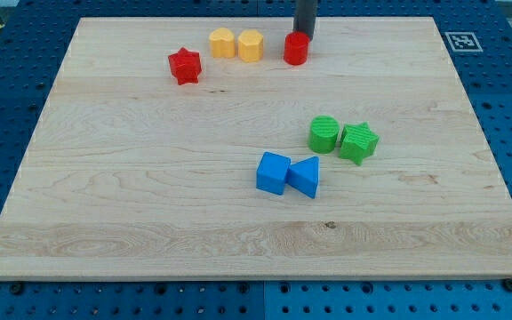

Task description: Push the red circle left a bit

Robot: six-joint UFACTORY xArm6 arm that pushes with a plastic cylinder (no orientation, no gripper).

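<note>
My tip sits at the view's top of the desk, touching the red circle on its upper right, prob. so a shove sends it left toward the yellow block. No jaws on the tool, just a rod.

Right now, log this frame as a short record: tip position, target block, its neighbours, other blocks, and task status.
tip: my tip sits just behind the red circle, toward its right edge, apparently touching it
target: red circle, near the view's top, right of centre
left neighbours: yellow hexagon, yellow block, red star
middle right: green circle beside green star
centre: blue cube touching blue triangle
surface: wooden board
status: gap remains between red circle and yellow hexagon
</note>
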